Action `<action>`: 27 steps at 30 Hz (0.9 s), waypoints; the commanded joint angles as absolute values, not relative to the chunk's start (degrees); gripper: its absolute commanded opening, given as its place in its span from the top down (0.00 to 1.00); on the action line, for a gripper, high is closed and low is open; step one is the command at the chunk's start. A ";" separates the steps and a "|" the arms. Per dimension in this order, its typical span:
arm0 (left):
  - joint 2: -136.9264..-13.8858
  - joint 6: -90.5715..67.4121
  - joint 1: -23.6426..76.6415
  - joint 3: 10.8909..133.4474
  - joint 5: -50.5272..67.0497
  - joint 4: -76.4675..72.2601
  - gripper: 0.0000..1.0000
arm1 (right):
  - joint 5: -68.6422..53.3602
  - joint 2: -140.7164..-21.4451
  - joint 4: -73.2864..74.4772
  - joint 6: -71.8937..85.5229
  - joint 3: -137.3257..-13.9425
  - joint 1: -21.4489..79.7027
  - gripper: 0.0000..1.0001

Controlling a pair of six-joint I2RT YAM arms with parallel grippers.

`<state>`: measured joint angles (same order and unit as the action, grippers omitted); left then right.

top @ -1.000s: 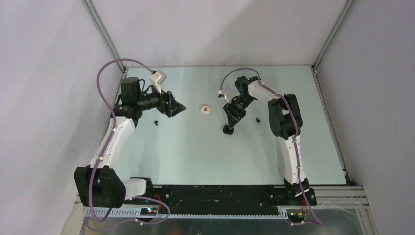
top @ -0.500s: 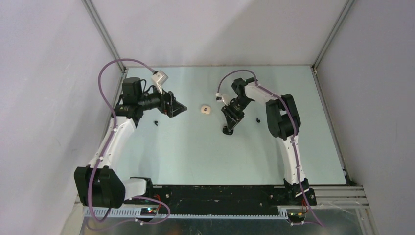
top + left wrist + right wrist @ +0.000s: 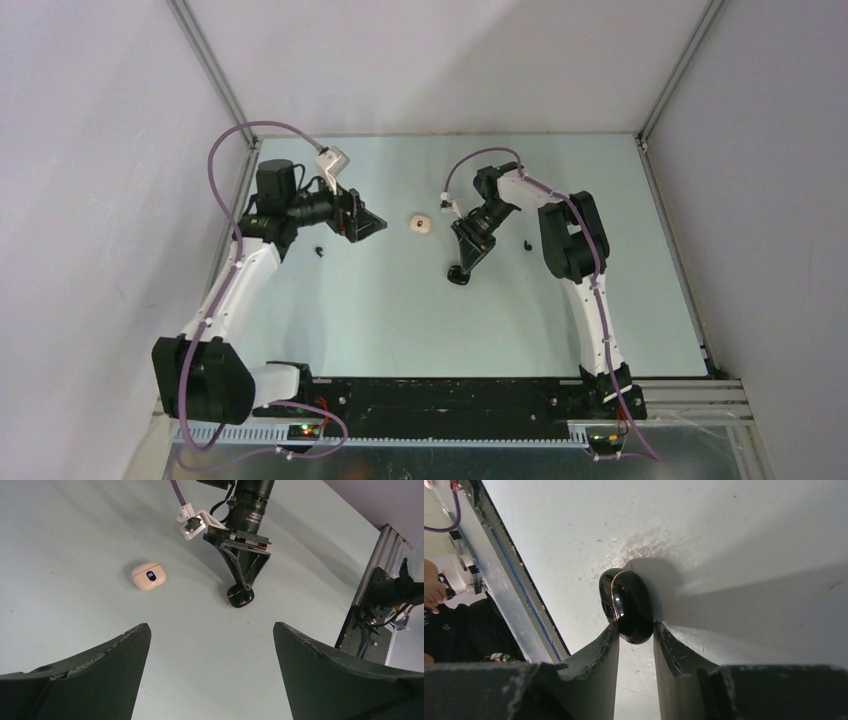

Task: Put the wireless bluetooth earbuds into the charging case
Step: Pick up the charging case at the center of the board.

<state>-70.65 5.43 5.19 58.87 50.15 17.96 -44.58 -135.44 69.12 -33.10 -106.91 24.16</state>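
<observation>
My right gripper is shut on a glossy black charging case, closed and lying flat on the table; it also shows in the left wrist view. A closed beige charging case with a small blue light lies between the arms, and shows in the left wrist view too. One black earbud lies near my left arm, another black earbud just right of my right gripper. The pale earbuds are not visible. My left gripper is open and empty, left of the beige case, with its jaws wide apart.
A metal frame rail runs along the table's near edge. Grey walls close in the table at the back and both sides. The right arm's base stands at the right of the left wrist view.
My right gripper has shifted the black case slightly left and nearer. My left arm has edged a little to the right.
</observation>
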 commanded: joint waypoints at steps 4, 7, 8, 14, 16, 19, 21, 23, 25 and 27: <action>-71.95 0.74 7.34 55.21 46.64 9.07 0.01 | -50.99 -126.50 60.98 -30.24 -101.45 20.72 1.00; -73.01 0.46 10.05 54.64 44.45 7.53 0.01 | -50.03 -123.71 56.11 -28.37 -98.01 19.48 1.00; -73.95 0.44 10.74 54.74 44.03 7.16 0.01 | -49.80 -122.68 55.21 -27.59 -97.39 19.32 1.00; -81.03 3.25 17.64 57.05 43.22 8.61 0.01 | -50.21 -120.38 50.29 -25.30 -93.00 19.21 1.00; -83.66 3.98 19.43 58.05 43.70 9.33 0.00 | -49.41 -119.84 49.64 -25.77 -92.31 19.57 1.00; -86.40 3.81 20.57 59.71 47.00 10.43 0.01 | -47.40 -117.71 49.45 -30.13 -91.43 20.27 0.86; -86.18 4.21 20.49 60.02 48.24 10.96 0.00 | -43.41 -115.83 49.83 -38.75 -90.86 21.66 0.60; -84.62 4.75 19.83 58.94 49.50 10.07 0.01 | -40.58 -113.42 49.47 -46.44 -89.13 22.25 0.44; -82.69 4.36 18.44 57.41 51.31 8.09 0.01 | -39.93 -111.36 48.55 -53.42 -87.00 22.68 0.28; -81.35 3.48 16.79 56.36 53.41 6.81 0.01 | -40.66 -109.84 48.23 -59.90 -85.30 22.97 0.18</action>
<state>-86.30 3.01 19.35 56.88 47.99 11.00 -42.22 -116.46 50.24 -42.11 -87.24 22.06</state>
